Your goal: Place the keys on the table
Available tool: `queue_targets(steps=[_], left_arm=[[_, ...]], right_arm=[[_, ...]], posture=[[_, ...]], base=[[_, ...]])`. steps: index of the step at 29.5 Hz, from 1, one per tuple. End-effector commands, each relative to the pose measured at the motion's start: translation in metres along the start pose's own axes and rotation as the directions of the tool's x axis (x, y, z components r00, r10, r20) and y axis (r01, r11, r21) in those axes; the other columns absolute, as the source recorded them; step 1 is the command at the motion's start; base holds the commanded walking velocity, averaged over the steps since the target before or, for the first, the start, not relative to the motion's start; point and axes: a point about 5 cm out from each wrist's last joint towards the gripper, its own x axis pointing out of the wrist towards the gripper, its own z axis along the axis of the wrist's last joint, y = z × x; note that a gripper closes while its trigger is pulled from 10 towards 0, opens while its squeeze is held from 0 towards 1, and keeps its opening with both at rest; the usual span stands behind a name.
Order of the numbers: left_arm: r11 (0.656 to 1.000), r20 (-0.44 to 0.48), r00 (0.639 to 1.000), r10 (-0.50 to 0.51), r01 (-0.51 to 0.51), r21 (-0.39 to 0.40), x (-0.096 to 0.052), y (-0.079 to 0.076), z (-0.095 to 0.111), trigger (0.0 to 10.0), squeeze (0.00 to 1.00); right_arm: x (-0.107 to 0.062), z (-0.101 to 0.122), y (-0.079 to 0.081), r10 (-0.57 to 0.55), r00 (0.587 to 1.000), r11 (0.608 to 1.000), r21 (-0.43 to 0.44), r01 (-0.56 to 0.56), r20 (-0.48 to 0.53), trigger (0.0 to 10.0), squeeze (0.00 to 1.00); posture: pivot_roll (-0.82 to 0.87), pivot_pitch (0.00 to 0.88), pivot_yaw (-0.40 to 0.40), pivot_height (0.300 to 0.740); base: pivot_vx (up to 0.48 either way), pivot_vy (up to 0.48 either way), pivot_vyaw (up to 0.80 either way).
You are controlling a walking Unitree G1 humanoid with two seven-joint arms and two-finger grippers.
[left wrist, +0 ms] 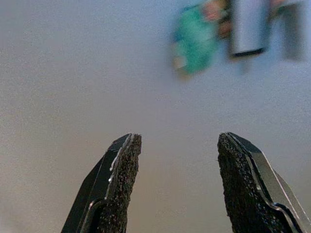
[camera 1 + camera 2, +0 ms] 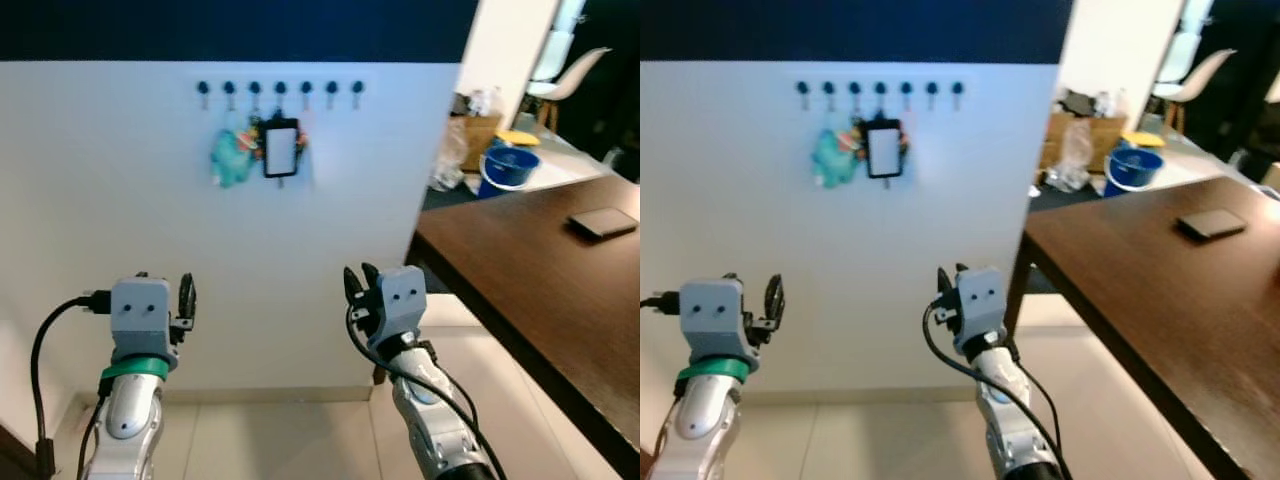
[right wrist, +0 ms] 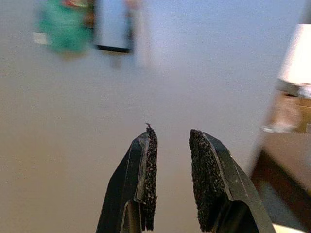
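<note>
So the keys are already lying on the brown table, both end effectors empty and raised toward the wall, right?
Not quite: the keys hang on the wall hooks, as the left eye view shows, not on the brown table. Both the left end effector and right end effector are empty, raised toward the wall.

The keys (image 2: pixel 262 148) hung on the wall (image 2: pixel 120 200) under a row of hooks (image 2: pixel 280 90), above and ahead of both claws, left gripper (image 2: pixel 186 296) and right gripper (image 2: pixel 356 284). The table (image 2: pixel 540 280) stood to the right gripper's right.

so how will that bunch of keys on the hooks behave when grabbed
The keys hang from the wall hooks, with a teal charm and a dark-framed tag on separate hooks, so they will probably dangle and swing loosely. The charm looks soft. Probably light, though the views are blurred.
</note>
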Motion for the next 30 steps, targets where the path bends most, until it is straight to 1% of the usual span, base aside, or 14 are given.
queue_targets(steps=[1,5,10,16,18,20,22,24,30], left_arm=[[1.0,0.013,1.0,-0.004,0.004,-0.007,0.0,0.0,0.003,10.0,0.0],[1.0,0.017,1.0,-0.003,0.003,-0.009,0.001,0.001,0.003,10.0,0.0],[1.0,0.015,1.0,0.009,-0.009,-0.014,0.004,0.003,0.003,10.0,0.0],[0.999,0.012,1.0,0.029,-0.028,-0.028,0.005,0.006,0.004,10.0,0.0],[0.998,0.008,0.999,0.043,-0.043,-0.038,0.005,0.008,0.004,10.0,0.0],[0.998,0.008,0.999,0.046,-0.045,-0.038,0.006,0.009,0.004,10.0,0.0],[0.998,0.008,0.999,0.048,-0.048,-0.038,0.006,0.01,0.004,10.0,0.0],[0.998,0.009,0.999,0.054,-0.053,-0.037,0.006,0.012,0.004,10.0,0.0],[0.997,0.001,0.998,0.057,-0.057,-0.051,0.004,0.013,0.002,10.0,0.0]], right_arm=[[0.0,0.0,-0.001,-0.005,1.0,1.0,0.009,0.005,0.007,10.0,0.0],[0.001,0.001,-0.001,-0.003,1.0,1.0,0.008,0.003,0.012,10.0,0.0],[0.008,0.006,0.006,0.028,0.999,0.999,0.035,-0.029,0.031,10.0,0.0],[0.011,0.009,0.011,0.057,0.997,0.997,0.051,-0.06,0.042,10.0,0.0],[0.013,0.015,0.017,0.128,0.99,0.991,0.023,-0.13,0.057,10.0,0.0],[0.013,0.016,0.019,0.146,0.988,0.989,0.008,-0.146,0.057,10.0,0.0],[0.013,0.016,0.019,0.146,0.987,0.989,0.003,-0.147,0.063,10.0,0.0],[0.012,0.016,0.018,0.134,0.989,0.99,0.039,-0.137,0.068,10.0,0.0],[0.009,0.014,0.015,0.119,0.991,0.992,0.025,-0.12,0.069,10.0,0.0]], posture=[[-0.15,0.051,0.081,0.74],[-0.15,0.05,0.083,0.74],[-0.15,0.052,0.082,0.74],[-0.15,0.052,0.082,0.74],[-0.15,0.05,0.082,0.74],[-0.15,0.05,0.082,0.74],[-0.15,0.05,0.082,0.74],[-0.15,0.05,0.082,0.74],[-0.16,0.051,0.085,0.74]], base=[[0.33,0.0,0.0],[0.327,0.0,0.0],[0.327,0.0,0.0],[0.328,0.0,0.0],[0.321,0.0,0.4],[0.319,0.0,0.8],[0.313,0.0,0.8],[0.283,0.0,0.0],[0.0,0.0,0.0]])
